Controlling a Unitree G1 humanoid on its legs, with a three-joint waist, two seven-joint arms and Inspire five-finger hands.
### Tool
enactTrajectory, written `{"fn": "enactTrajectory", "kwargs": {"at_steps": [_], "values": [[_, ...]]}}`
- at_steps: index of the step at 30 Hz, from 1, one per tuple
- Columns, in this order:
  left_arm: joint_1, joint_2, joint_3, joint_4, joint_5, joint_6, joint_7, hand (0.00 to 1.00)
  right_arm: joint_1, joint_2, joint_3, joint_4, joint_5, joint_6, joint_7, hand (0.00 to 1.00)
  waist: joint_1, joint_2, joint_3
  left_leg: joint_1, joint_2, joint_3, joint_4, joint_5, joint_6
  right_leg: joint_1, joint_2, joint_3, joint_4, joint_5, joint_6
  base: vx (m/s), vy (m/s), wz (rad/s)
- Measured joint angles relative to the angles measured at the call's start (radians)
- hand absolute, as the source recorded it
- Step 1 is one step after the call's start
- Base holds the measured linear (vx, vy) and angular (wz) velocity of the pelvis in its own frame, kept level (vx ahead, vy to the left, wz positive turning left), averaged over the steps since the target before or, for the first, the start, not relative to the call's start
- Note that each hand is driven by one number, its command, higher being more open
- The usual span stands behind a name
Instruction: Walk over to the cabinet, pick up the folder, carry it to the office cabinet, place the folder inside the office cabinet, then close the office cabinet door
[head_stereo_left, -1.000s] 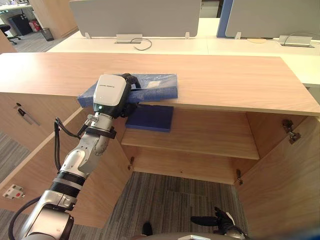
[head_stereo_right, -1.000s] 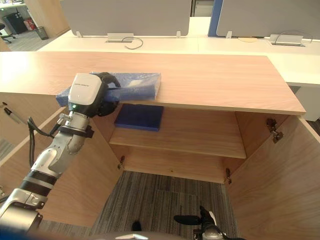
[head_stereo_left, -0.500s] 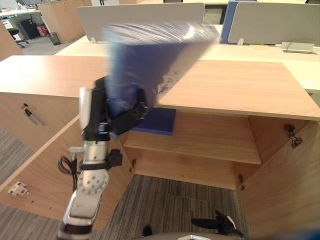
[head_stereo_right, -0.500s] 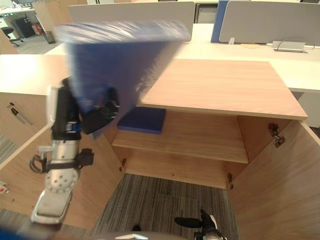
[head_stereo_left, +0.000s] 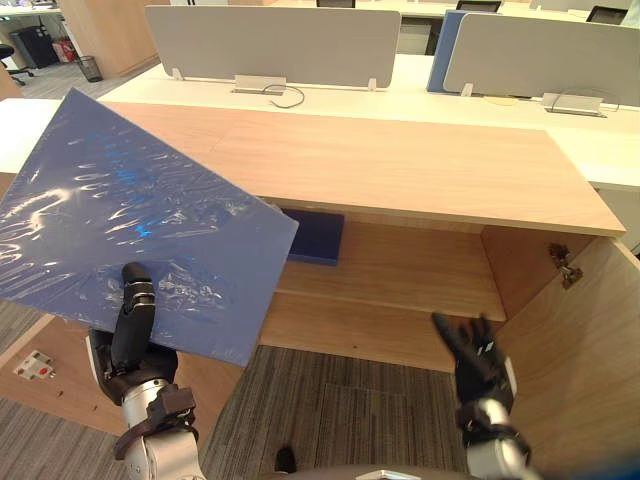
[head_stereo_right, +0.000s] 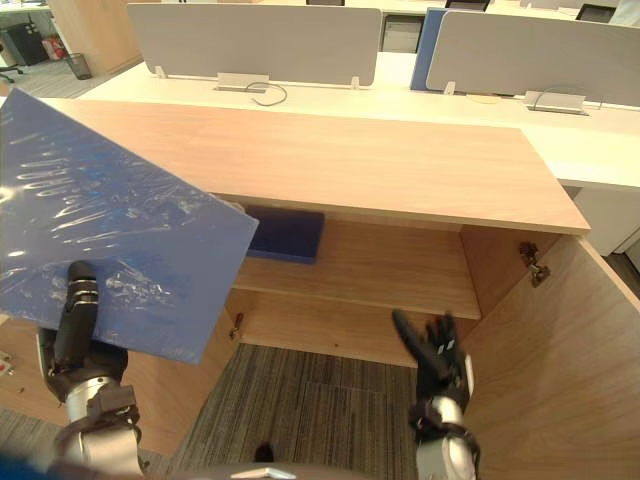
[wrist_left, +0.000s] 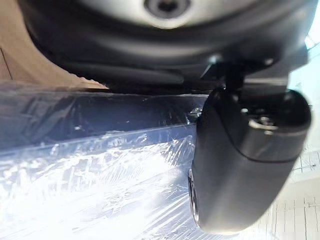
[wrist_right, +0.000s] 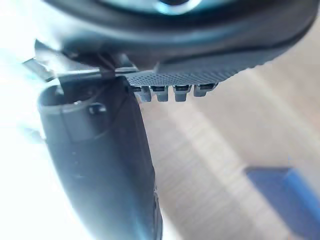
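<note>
The left hand (head_stereo_left: 132, 345) is clamped on the lower edge of the plastic-wrapped blue folder (head_stereo_left: 130, 225), which is tilted in the air before the open cabinet's (head_stereo_left: 420, 170) left side. The right hand (head_stereo_left: 478, 360) hangs low, fingers spread apart.

Grey carpet (head_stereo_left: 340, 400) covered the floor. White desks (head_stereo_left: 400, 85) stood at the back, grey screens (head_stereo_left: 270, 40) upright on them. A bin (head_stereo_left: 92, 67) stood far left.

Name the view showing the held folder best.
Left eye view: nearly the whole blue folder shows, tilted, the left hand gripping its lower edge. Right eye view crops more; left wrist view shows its wrapped edge close up.
</note>
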Motion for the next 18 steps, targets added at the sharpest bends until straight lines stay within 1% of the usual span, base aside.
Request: {"fn": "enactTrajectory", "kwargs": {"at_steps": [1,2,3,4,5,7,9,12,14,16,18], "values": [[0.0,0.003,-0.005,-0.006,-0.016,0.006,-0.018,0.0,-0.013,-0.003,-0.002,-0.038,0.002,-0.013,0.007,1.0,0.0,0.0,-0.002,0.0,0.0,0.001,0.0,0.001,0.0,0.0,0.0,0.001,0.0,0.002,-0.003,0.0,-0.004,-0.06],[-0.002,0.013,-0.015,-0.009,-0.036,0.014,-0.052,0.0,-0.064,-0.009,-0.01,-0.103,0.002,-0.033,0.019,1.0,-0.002,0.001,-0.011,0.0,0.0,0.006,0.001,0.008,0.002,-0.001,-0.001,0.004,0.0,0.004,-0.004,0.02,-0.008,-0.07],[-0.005,0.017,-0.021,-0.008,-0.039,0.016,-0.058,0.0,-0.09,-0.014,-0.012,-0.119,0.002,-0.038,0.019,1.0,-0.002,0.001,-0.014,0.001,0.0,0.01,0.001,0.009,0.003,-0.001,-0.001,0.006,0.0,0.005,-0.004,0.04,-0.011,-0.1],[-0.024,0.025,-0.037,-0.008,-0.049,0.03,-0.074,0.0,-0.164,-0.039,-0.012,-0.146,0.002,-0.054,0.02,1.0,-0.002,0.001,-0.015,0.002,0.0,0.014,0.005,0.01,0.004,-0.001,-0.001,0.01,0.0,0.007,-0.003,0.04,-0.01,-0.07],[-0.028,0.026,-0.043,-0.008,-0.051,0.032,-0.076,0.0,-0.178,-0.043,-0.012,-0.149,0.002,-0.057,0.02,1.0,-0.002,0.001,-0.015,0.001,0.0,0.014,0.005,0.01,0.004,-0.001,-0.001,0.01,0.0,0.007,-0.003,0.02,-0.009,-0.05],[-0.063,0.031,-0.087,-0.007,-0.06,0.045,-0.092,0.0,-0.288,-0.061,0.0,-0.166,0.004,-0.073,0.021,1.0,-0.002,0.001,-0.015,0.002,0.0,0.015,0.005,0.01,0.004,-0.001,-0.001,0.011,0.0,0.007,-0.003,0.0,0.0,0.0],[-0.086,0.04,-0.117,-0.007,-0.061,0.054,-0.108,0.0,-0.346,-0.076,0.03,-0.176,0.014,-0.083,0.021,1.0,-0.003,0.003,-0.016,0.003,0.0,0.016,0.005,0.01,0.004,-0.001,-0.001,0.012,0.001,0.007,-0.003,0.0,0.0,0.0],[-0.133,0.082,-0.151,0.007,-0.06,0.061,-0.146,0.0,-0.415,-0.086,0.078,-0.18,0.019,-0.083,0.03,1.0,-0.003,0.012,-0.021,0.006,0.0,0.017,0.005,0.01,0.004,0.001,-0.001,0.012,0.003,0.007,-0.003,0.0,0.0,0.0],[-0.161,0.108,-0.159,0.017,-0.057,0.061,-0.168,0.0,-0.445,-0.11,0.096,-0.179,0.025,-0.082,0.042,1.0,-0.002,0.02,-0.025,0.008,0.0,0.017,0.005,0.01,0.004,0.002,-0.002,0.012,0.004,0.007,-0.003,0.0,0.0,0.0],[-0.192,0.133,-0.158,0.034,-0.035,0.061,-0.195,0.0,-0.476,-0.156,0.103,-0.179,0.026,-0.067,0.066,1.0,-0.002,0.028,-0.031,0.014,0.0,0.017,0.005,0.011,0.005,0.006,-0.002,0.012,0.007,0.007,-0.003,-0.04,0.011,0.0],[-0.205,0.148,-0.159,0.045,-0.01,0.061,-0.206,0.0,-0.498,-0.181,0.103,-0.174,0.03,-0.061,0.082,1.0,-0.002,0.034,-0.034,0.015,0.0,0.017,0.004,0.012,0.005,0.006,-0.003,0.013,0.009,0.007,-0.003,-0.04,0.009,0.0]]}}
